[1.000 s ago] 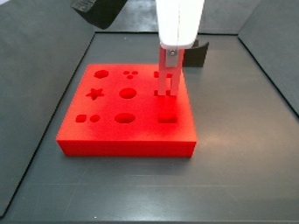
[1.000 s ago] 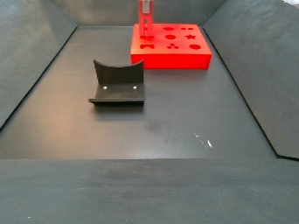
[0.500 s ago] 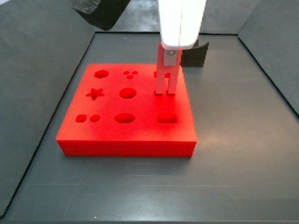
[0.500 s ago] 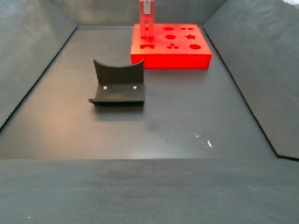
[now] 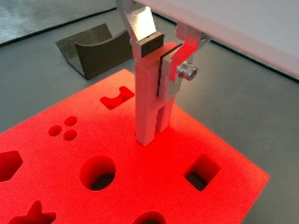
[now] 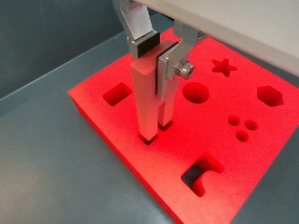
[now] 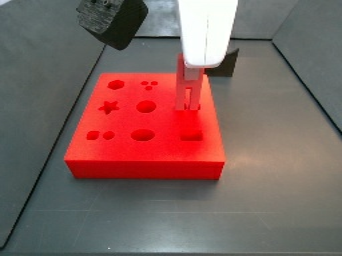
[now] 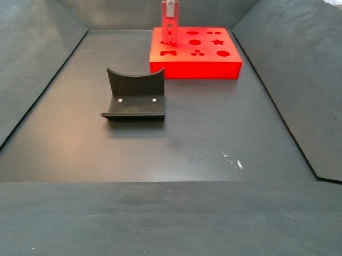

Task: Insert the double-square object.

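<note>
My gripper [image 5: 160, 59] is shut on the double-square object [image 5: 152, 101], a slim red peg held upright. The peg's two-pronged lower end meets the top of the big red block [image 5: 239, 175] near its edge. How deep it sits in a hole I cannot tell. The other wrist view shows the same: gripper [image 6: 156, 61], peg [image 6: 149, 101], block [image 6: 263, 144]. In a side view the gripper [image 7: 191, 70] holds the peg [image 7: 189, 92] over the right column of holes in the block [image 7: 134, 152]. In the far side view the peg [image 8: 168, 14] stands on the block [image 8: 201, 64].
A dark grey curved stand [image 8: 134, 95] sits on the floor apart from the block; it also shows in a wrist view [image 5: 93, 48] and behind the block [image 7: 229, 58]. A dark device [image 7: 111, 20] hangs at the upper left. Tray walls surround the floor.
The gripper has moved slightly sideways with the peg; the peg's lower end is still at the block's top face. The dark device at the upper left has shifted further into view.
</note>
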Available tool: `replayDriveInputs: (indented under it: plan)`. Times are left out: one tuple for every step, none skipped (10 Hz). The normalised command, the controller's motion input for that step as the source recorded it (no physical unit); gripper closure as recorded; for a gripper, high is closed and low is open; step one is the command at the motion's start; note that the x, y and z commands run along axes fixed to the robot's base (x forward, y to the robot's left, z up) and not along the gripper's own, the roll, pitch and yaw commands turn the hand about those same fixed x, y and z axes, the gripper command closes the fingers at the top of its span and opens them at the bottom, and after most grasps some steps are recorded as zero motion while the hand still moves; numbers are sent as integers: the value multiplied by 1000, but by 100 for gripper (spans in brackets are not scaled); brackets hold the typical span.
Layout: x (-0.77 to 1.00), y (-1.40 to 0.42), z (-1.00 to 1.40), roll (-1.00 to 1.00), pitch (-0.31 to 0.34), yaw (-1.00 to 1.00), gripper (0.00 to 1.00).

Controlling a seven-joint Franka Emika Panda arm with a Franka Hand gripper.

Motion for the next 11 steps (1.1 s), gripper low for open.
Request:
replayDriveInputs:
  plan:
    - [214,49,-211,0,0,-186,100]
    - [200,143,-254,33,0,-263,100]
    - [89,126,-274,4,0,-263,100]
    - [23,160,-286,-56,-27,-189,100]
    - [0,49,-371,-84,-53,-114,100]
    - [0,0,-409,-76,-50,-63,100]
    - [57,0,-537,-110,-83,0,100]
    - [94,0,-623,-133,-109,0,100]
    - [103,0,-654,-113,-107,0,100]
    - [26,0,-531,0,-36,0,100]
    - [0,0,-303,59,0,0,100]
